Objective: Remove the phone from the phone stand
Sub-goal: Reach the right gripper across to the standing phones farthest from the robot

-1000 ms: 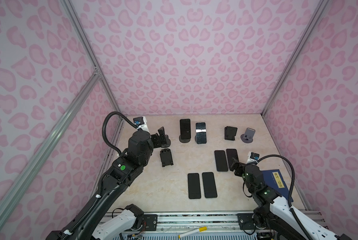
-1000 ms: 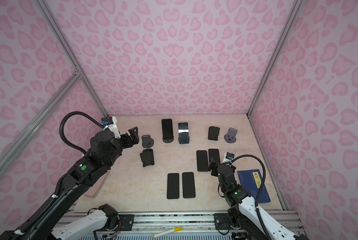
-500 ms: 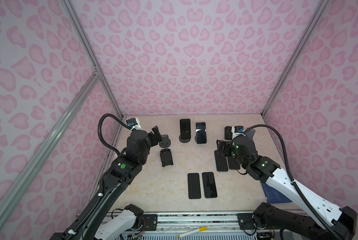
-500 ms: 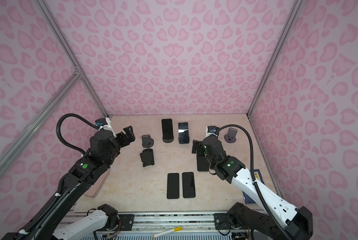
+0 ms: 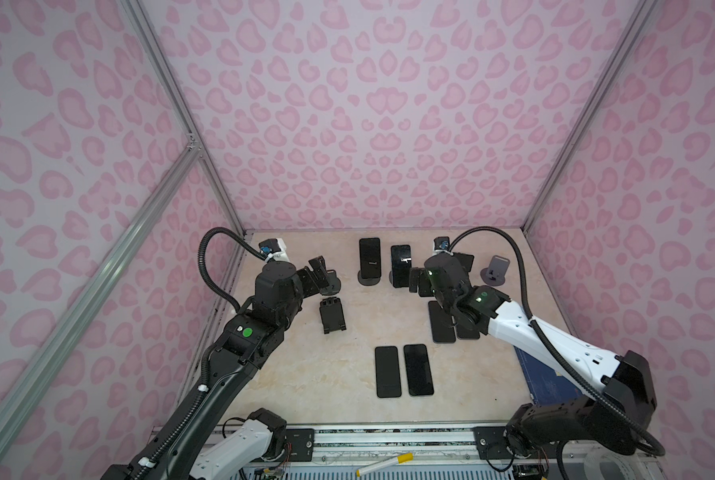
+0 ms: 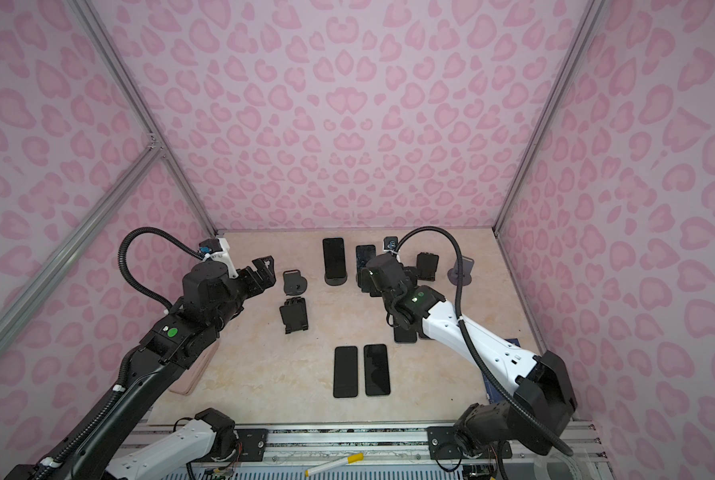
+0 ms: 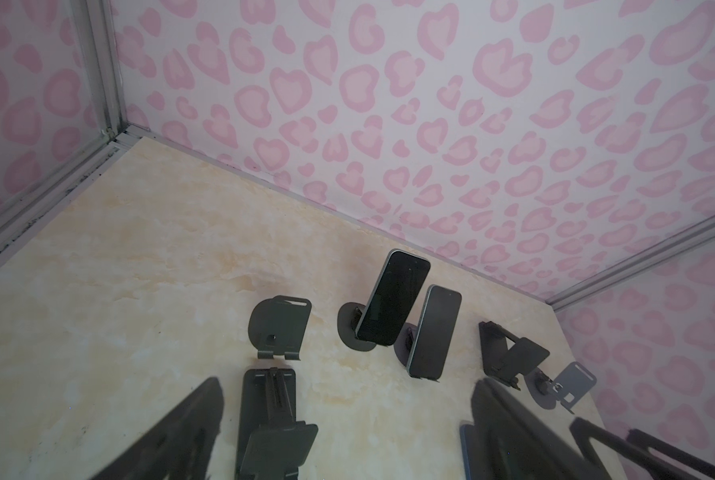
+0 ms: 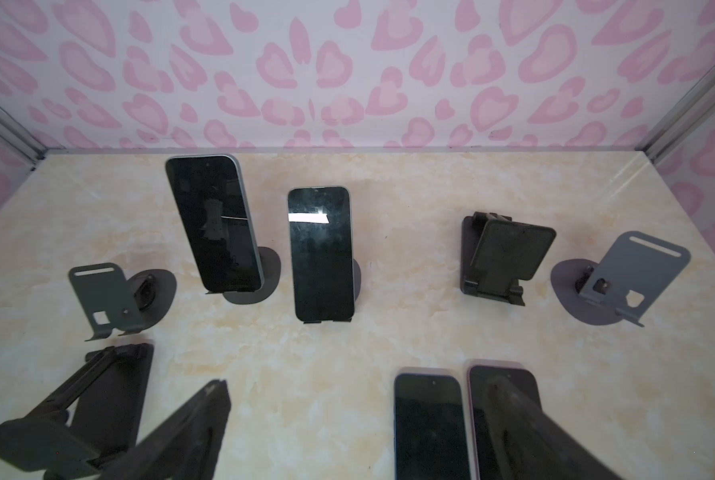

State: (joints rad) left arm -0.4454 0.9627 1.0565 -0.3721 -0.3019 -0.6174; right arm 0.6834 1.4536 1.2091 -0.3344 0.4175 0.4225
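Two phones are propped at 12 o'clock on the table [image 5: 297,365], each leaning back on its own stand with a dark screen. The first phone [image 5: 369,257] rests on a round-based stand [image 5: 368,281]. The second phone [image 5: 401,266] stands just at its 3 o'clock.

The right gripper [image 5: 417,281] hovers just at 4 o'clock of the second phone. Its jaws are apart and empty, and no contact shows. The left gripper [image 5: 323,274] hangs at 9 o'clock of the first phone, jaws likewise spread and empty, beside an empty round stand [image 6: 294,283]. An unfolded stand [image 5: 332,316] sits at that stand's 6 o'clock.

A black stand [image 6: 427,266] and a grey stand [image 6: 463,268] sit empty toward 2 o'clock. Two flat phones [image 5: 388,372] lie near the table's middle. Another flat pair [image 5: 441,322] is partly under the right arm.
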